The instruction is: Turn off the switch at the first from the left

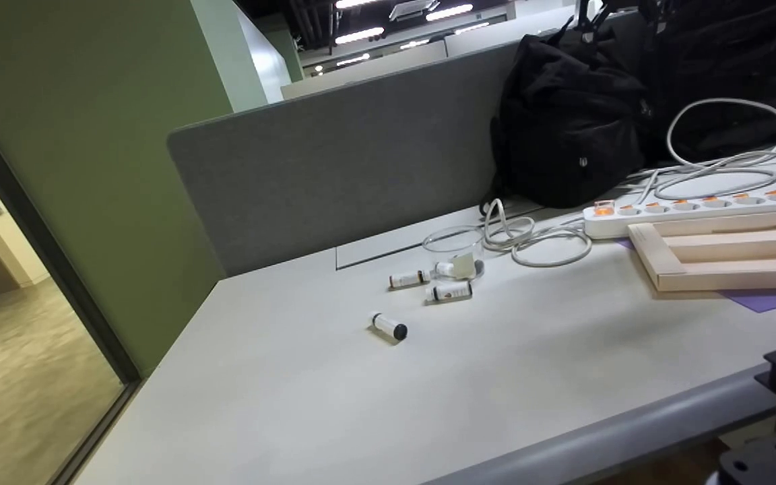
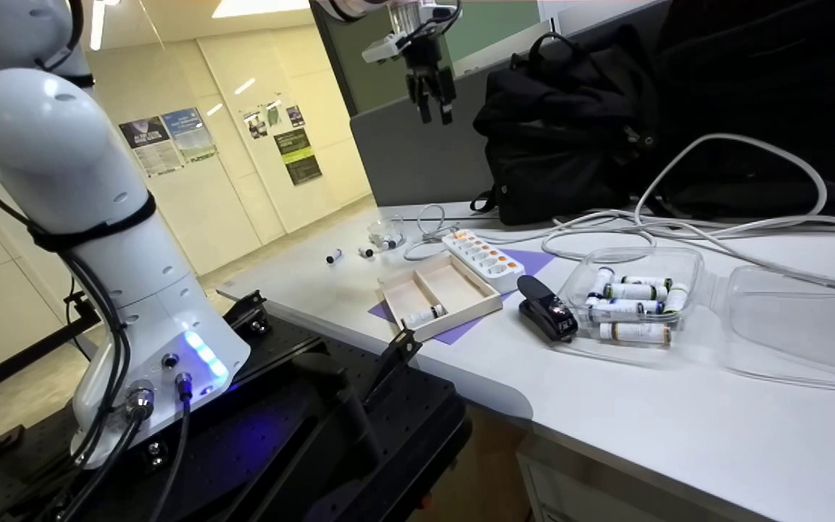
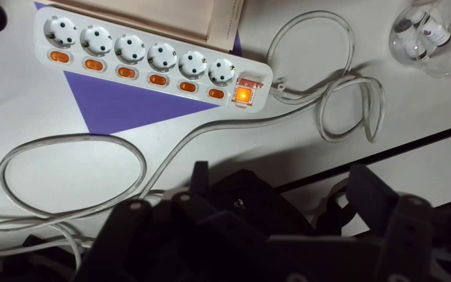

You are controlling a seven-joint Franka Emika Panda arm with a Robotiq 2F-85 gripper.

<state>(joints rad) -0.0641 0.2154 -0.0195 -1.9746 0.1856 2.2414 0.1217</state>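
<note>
Plainly, the lit switch (image 3: 243,94) lies well below the end effector (image 2: 436,118).

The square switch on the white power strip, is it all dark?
No, in the wrist view the square switch glows bright orange.

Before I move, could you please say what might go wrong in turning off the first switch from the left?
The wrong switch might be pressed: the lit orange switch stands at the right end of the power strip in the wrist view, but the left end in both exterior views. Lowering the open jaws could snag the looped white cable, or bump the black backpack that shows between them in the wrist view.
</note>
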